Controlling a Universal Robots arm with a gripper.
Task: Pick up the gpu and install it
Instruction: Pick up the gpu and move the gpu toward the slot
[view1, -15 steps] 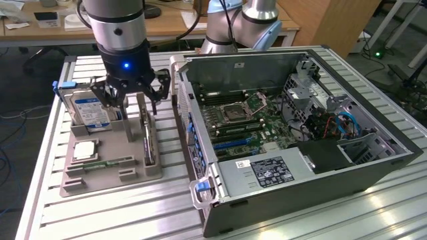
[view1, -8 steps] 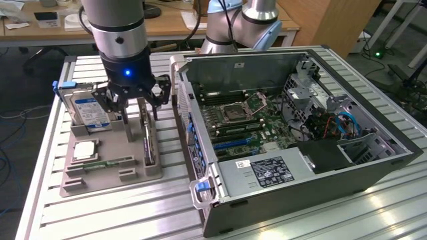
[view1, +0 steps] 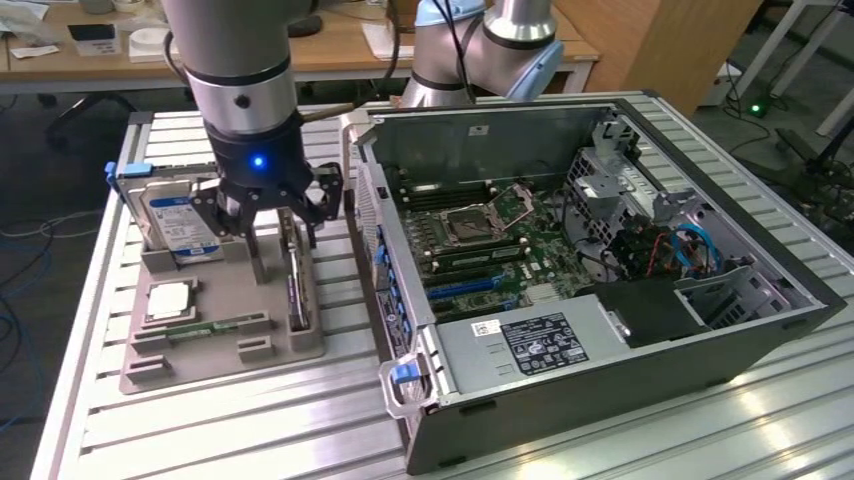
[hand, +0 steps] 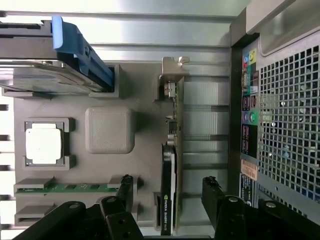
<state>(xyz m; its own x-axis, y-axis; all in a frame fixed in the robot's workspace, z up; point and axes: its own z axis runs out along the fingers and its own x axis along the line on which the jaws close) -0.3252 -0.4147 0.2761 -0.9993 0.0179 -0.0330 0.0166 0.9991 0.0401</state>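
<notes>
The gpu stands on its edge in a slot of the grey holder tray, its silver bracket at the far end. In the wrist view the gpu shows as a thin card with a green board on one face and a black cooler on the other. My gripper hangs just above the card's far part, open. Its two black fingertips straddle the card with a gap on each side, touching nothing. The open computer case lies at the exterior view's right, motherboard exposed.
On the same tray are a silver hard drive with a blue handle, a processor chip and a green memory stick. The case's perforated rear wall stands close beside the tray. Desks and cables lie beyond the slatted table.
</notes>
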